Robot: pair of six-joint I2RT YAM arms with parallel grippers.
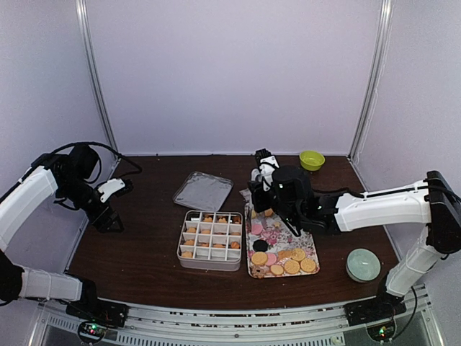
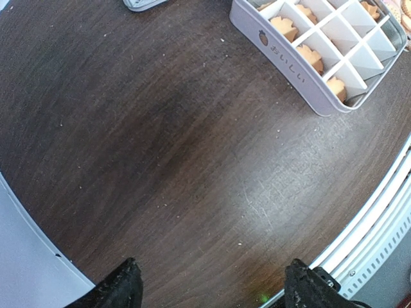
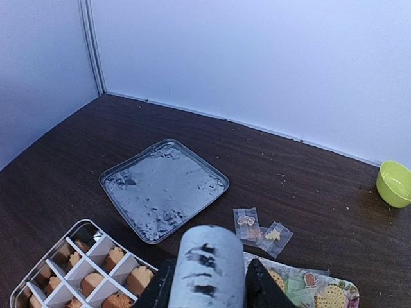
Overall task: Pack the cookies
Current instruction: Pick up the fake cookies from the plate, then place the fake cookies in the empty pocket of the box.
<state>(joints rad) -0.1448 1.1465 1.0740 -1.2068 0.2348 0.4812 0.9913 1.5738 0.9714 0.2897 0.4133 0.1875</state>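
Note:
Round golden, pink and dark cookies lie on the floral tray. Golden cookies also sit in cells of the white divided box; they also show in the left wrist view and the right wrist view. My right gripper hovers over the tray's far end, shut on a pale grey rounded handle that looks like the metal tongs; a thin part hangs toward the tray. My left gripper is open and empty over bare table, left of the box.
The box's metal lid lies behind the box. Two small clear packets lie by the tray's far edge. A green bowl stands at the back right and a pale round dish at the front right. The enclosure wall is close to my left arm.

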